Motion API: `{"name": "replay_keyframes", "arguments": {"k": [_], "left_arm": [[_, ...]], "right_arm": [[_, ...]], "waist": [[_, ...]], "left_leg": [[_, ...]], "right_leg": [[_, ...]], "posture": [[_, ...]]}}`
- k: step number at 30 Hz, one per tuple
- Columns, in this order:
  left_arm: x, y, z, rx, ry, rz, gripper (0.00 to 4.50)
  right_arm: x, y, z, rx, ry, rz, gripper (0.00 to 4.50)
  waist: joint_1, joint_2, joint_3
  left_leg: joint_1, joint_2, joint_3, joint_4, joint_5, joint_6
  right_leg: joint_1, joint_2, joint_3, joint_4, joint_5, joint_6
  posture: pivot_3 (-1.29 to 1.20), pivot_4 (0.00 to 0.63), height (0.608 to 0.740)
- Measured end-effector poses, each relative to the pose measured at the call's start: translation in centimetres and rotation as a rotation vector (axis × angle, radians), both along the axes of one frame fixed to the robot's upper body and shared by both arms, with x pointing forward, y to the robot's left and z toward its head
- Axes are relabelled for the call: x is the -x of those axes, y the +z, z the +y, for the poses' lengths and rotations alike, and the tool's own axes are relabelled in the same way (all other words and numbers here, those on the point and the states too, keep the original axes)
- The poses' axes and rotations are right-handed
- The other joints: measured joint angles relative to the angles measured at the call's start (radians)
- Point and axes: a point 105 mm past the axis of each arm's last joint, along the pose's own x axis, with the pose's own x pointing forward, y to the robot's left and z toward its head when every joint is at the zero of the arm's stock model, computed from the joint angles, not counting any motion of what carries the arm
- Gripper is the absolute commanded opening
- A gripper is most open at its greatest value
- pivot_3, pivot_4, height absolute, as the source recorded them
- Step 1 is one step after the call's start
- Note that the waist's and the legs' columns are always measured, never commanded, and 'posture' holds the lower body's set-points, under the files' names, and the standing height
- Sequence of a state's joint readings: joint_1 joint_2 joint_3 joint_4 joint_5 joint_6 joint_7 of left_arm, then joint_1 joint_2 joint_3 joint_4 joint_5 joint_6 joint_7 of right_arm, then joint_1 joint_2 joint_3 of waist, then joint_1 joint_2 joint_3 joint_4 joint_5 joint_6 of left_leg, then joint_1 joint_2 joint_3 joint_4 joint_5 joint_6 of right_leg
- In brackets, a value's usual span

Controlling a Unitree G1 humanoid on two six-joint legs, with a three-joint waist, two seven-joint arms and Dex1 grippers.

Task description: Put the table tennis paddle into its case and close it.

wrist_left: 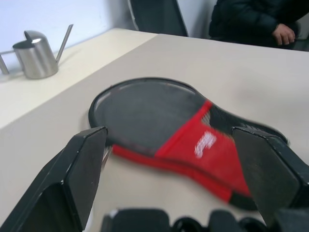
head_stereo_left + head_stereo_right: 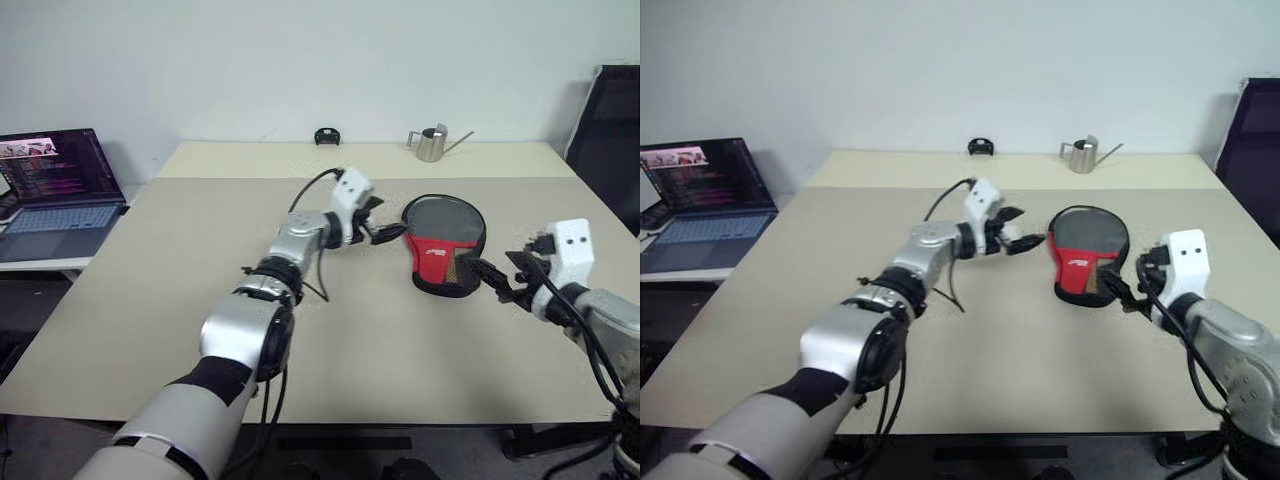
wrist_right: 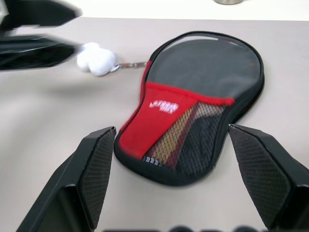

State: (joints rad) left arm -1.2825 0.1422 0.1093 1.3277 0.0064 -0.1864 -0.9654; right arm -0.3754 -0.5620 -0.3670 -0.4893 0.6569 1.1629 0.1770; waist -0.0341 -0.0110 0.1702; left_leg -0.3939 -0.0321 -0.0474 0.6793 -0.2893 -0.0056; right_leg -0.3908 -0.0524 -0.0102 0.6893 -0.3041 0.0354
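Observation:
Its case (image 2: 437, 252) lies flat on the table, right of centre: a black pouch with a red logo panel (image 3: 154, 121) and a mesh pocket. The table tennis paddle sits inside it; its striped handle (image 3: 176, 135) shows through the mesh and its dark round face (image 1: 145, 111) fills the wide end. A small white ball (image 3: 96, 59) hangs on a short chain from the case's left edge. My left gripper (image 2: 388, 225) hovers open just left of the case, beside that ball. My right gripper (image 2: 492, 275) stands open at the case's narrow near end, holding nothing.
A steel watering can (image 2: 432, 143) and a small black object (image 2: 326, 135) stand at the table's far edge. An open laptop (image 2: 55, 195) sits on a side table to the left. A black chair (image 2: 610, 130) is at the right, and a seated person's hand (image 1: 285, 34) shows beyond the table.

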Motion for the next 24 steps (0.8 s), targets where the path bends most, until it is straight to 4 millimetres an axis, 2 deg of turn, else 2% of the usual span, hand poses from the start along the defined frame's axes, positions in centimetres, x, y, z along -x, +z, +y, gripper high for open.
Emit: {"name": "replay_keyframes", "arguments": {"k": [1, 4, 8, 10, 14, 20, 24], "left_arm": [[0.1, -0.2, 0.9, 0.01, -0.005, 0.006, 4.5], [0.6, -0.4, 3.6, 0.047, -0.039, 0.006, 4.5], [1.6, 0.3, 5.5, 0.096, -0.082, -0.01, 4.5], [2.9, 1.0, 6.2, 0.14, -0.129, -0.01, 4.5], [6.7, 2.7, 8.0, 0.187, -0.23, 0.019, 4.5], [10.5, 6.2, 8.8, 0.175, -0.316, -0.004, 4.5], [11.2, 6.4, 9.3, 0.161, -0.312, 0.006, 4.5]], "right_arm": [[-0.6, 0.0, -0.1, -0.005, -0.007, 0.002, 4.03], [-2.5, -0.8, -0.7, -0.009, -0.018, 0.023, 4.49], [-4.2, -1.8, -1.7, 0.004, -0.041, 0.047, 4.49], [-5.1, -1.9, -2.3, 0.007, -0.052, 0.045, 4.49], [-6.5, -2.9, -4.4, 0.025, -0.106, 0.071, 4.49], [-7.3, -5.0, -5.9, -0.004, -0.129, 0.145, 4.49], [-7.9, -5.5, -5.7, -0.023, -0.109, 0.156, 4.49]], "waist": [[0.002, 0.0, 0.0], [0.004, 0.0, 0.0], [0.009, 0.0, 0.0], [0.003, 0.0, 0.0], [-0.003, 0.0, 0.0], [0.002, 0.0, 0.0], [0.001, 0.0, 0.0]], "left_leg": [[0.0, 0.0, 0.0, 0.0, 0.0, 0.0], [-0.002, 0.0, -0.001, 0.0, 0.001, -0.002], [-0.005, -0.001, -0.003, 0.001, 0.002, -0.003], [-0.005, -0.001, -0.002, 0.001, 0.002, -0.003], [-0.005, 0.002, -0.002, 0.0, 0.002, -0.004], [-0.002, 0.003, -0.002, 0.001, 0.002, -0.004], [-0.001, 0.003, -0.001, 0.001, 0.002, -0.004]], "right_leg": [[0.0, 0.0, 0.0, 0.0, 0.0, 0.0], [0.0, 0.0, 0.0, -0.001, 0.0, 0.0], [-0.001, -0.001, 0.0, -0.003, 0.0, 0.0], [-0.001, -0.002, 0.001, -0.004, 0.0, 0.0], [-0.001, -0.001, 0.001, -0.006, 0.0, 0.0], [0.002, -0.001, 0.001, -0.005, 0.0, 0.0], [0.002, -0.001, 0.001, -0.003, 0.0, 0.0]], "posture": [[0.0, 0.15, 0.74], [0.0, 0.15, 0.74], [0.0, 0.15, 0.74], [0.0, 0.15, 0.74], [0.0, 0.15, 0.74], [0.0, 0.15, 0.74], [0.0, 0.15, 0.74]]}}
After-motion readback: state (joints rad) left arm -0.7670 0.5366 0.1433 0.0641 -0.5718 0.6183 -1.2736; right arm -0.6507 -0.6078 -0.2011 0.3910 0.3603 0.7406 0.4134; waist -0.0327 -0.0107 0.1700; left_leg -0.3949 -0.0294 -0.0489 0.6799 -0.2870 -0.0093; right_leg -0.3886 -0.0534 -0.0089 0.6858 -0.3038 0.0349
